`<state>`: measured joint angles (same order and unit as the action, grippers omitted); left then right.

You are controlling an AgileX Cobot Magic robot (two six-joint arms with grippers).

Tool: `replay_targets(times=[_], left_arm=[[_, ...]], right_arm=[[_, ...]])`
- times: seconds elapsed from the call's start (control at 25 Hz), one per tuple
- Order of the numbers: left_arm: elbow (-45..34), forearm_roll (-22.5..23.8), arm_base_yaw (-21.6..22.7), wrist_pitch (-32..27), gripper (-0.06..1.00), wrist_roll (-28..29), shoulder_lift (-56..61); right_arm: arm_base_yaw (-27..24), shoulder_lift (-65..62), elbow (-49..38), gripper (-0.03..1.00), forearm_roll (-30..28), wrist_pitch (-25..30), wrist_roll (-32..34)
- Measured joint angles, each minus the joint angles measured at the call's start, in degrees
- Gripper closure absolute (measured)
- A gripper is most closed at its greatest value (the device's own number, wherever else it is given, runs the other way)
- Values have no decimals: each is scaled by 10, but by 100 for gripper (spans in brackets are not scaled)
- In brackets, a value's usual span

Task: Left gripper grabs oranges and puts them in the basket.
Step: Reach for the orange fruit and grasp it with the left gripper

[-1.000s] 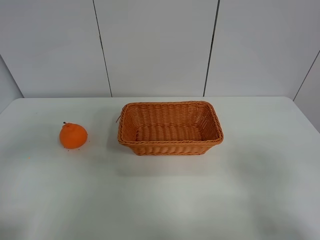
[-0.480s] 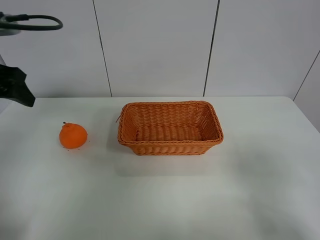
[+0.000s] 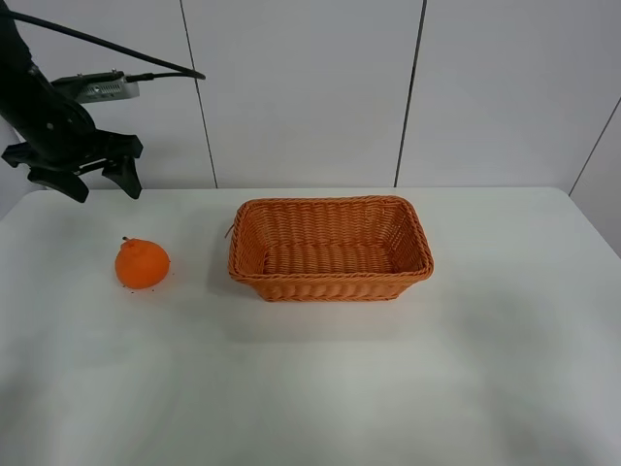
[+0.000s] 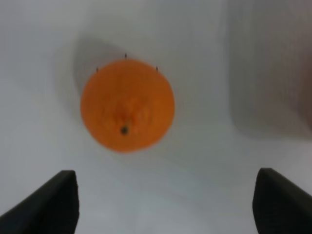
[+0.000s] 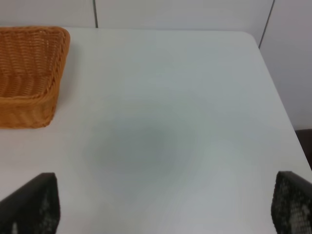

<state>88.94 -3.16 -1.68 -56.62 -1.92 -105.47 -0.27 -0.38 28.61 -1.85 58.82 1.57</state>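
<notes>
The orange [image 3: 143, 263] sits on the white table left of the wicker basket [image 3: 330, 249], which holds nothing. My left gripper [image 3: 89, 183] hangs open in the air above and behind the orange, fingers spread wide, touching nothing. In the left wrist view the orange [image 4: 127, 105] lies straight below, ahead of the two black fingertips [image 4: 46, 204], with its dark stem facing up. My right gripper [image 5: 161, 209] is open over bare table right of the basket, whose corner shows in the right wrist view [image 5: 30, 73]. The right gripper is out of the high view.
The white table [image 3: 388, 379] stretches wide in front of and to the right of the basket. A panelled white wall [image 3: 301, 87] stands behind the table's far edge. A black cable [image 3: 97, 41] trails from the left arm.
The left arm has come in from the upper left and moved right, now hanging above and behind the orange. Orange and basket have not moved.
</notes>
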Motion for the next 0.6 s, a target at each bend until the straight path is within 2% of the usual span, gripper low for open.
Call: replay_targets(times=[0.2,0.6], left_arm=[[44,0,0,2,11,-3,-74],[46,7,0,6,11,-24,-146]], right_arm=[[0,0,0,27,0,0,0],[0,0,0,27,0,0,0]])
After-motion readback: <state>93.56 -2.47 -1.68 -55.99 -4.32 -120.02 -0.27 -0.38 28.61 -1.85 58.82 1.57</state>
